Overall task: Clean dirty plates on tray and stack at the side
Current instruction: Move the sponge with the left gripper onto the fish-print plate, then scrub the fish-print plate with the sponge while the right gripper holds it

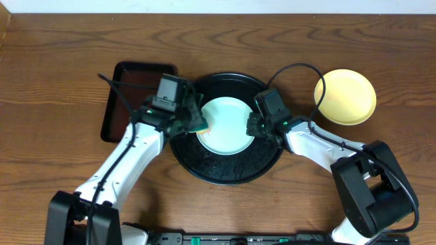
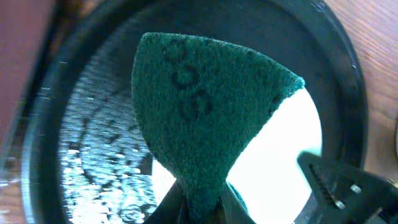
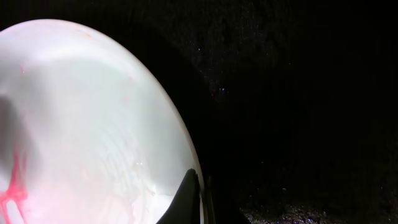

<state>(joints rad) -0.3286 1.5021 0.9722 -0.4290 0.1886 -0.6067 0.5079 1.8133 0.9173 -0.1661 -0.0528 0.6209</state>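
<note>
We see a green scouring pad (image 2: 205,106), and a dark brown rectangular tray (image 1: 129,78) lying on the wooden table (image 1: 54,68).

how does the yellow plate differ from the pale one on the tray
Yellow plate lies on the table beside the black tray; pale mint plate sits inside it. Yellow plate is untouched; the right tool pinches the mint plate's rim. Mint plate shows red smears; yellow plate shows none from overhead. Both are round and shallow.

Overhead, my table (image 1: 61,75) is evenly bright, shadows soft. From my left wrist the plate (image 2: 287,135) glares pure white, edges blurred. My right wrist view is dim, the tray (image 3: 298,93) nearly featureless black.
</note>
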